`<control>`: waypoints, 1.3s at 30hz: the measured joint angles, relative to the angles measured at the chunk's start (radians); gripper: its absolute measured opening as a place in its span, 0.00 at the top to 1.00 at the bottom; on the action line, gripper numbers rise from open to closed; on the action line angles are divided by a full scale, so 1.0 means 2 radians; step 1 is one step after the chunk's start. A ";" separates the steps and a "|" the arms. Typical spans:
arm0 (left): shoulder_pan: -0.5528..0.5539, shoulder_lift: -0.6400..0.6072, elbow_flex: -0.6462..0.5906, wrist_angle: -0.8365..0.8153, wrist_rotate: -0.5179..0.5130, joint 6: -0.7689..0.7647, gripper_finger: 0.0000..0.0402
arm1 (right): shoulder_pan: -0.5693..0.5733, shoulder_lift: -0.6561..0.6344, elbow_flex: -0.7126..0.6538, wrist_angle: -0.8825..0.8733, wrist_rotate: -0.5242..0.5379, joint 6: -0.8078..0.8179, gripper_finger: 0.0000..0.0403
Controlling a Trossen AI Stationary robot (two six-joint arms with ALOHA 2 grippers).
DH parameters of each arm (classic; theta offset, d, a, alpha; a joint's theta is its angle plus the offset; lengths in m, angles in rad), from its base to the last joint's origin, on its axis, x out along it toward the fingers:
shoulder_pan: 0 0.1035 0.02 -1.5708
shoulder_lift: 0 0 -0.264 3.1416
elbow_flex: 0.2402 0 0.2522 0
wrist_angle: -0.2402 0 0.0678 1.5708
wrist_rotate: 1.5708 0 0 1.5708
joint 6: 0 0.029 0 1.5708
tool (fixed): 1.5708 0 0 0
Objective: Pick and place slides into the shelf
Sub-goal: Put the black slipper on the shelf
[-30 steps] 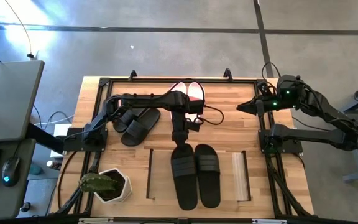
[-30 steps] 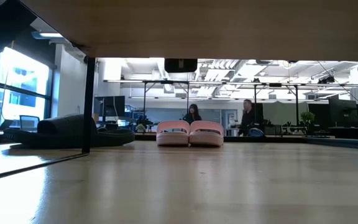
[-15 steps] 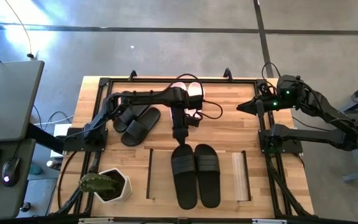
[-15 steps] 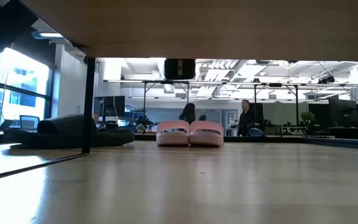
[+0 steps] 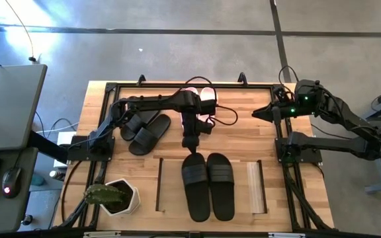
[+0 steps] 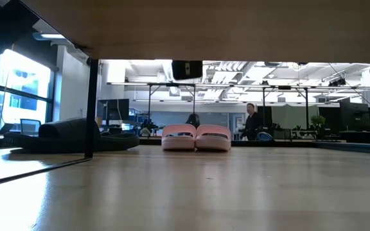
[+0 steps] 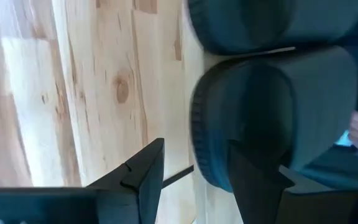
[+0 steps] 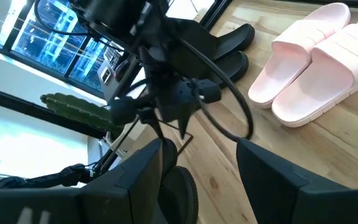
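In the high view, your left gripper [image 5: 190,145] hangs at frame centre, just above the toe end of the left sandal of a black pair [image 5: 208,186] that lies in the lower middle of the frame. That pair sits side by side on the top board of the shelf [image 5: 255,188], whose light wood shows at lower centre-right. Your left wrist view shows the gripper's two dark fingers [image 7: 143,173] spread apart with bare table between them and the black sandal's rounded end [image 7: 260,118] beside one finger; nothing is gripped, so the pincer is released.

Your right gripper [image 5: 259,113] waits at the frame's right, above the table and well apart from every sandal. Its fingers [image 8: 146,163] stand wide in the right wrist view, holding nothing.

The second black pair [image 5: 143,129] lies at upper left of centre, under the left arm. The pink pair [image 5: 200,94] rests at the top centre of the table, partly hidden by that arm; in the low view it stands side by side at mid-frame [image 6: 196,137].

A cactus in a white pot [image 5: 116,196] sits at lower left.
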 joint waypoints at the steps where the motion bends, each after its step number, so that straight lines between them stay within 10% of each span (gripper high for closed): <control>1: 0.000 0.000 0.008 -0.004 -0.003 0.006 0.60 | 0.000 0.000 0.000 0.000 0.000 -0.004 0.51; 17: -0.003 -0.068 0.135 -0.091 -0.063 -0.033 0.66 | 0.000 -0.002 0.000 -0.001 -0.038 -0.083 0.51; 26: -0.125 -0.168 0.131 -0.093 -0.241 -0.145 0.87 | 0.006 -0.005 0.000 -0.004 -0.112 -0.149 0.52; 39: -0.264 -0.156 0.046 -0.076 -0.400 -0.288 0.98 | 0.167 0.007 0.085 0.010 -0.047 -0.164 0.97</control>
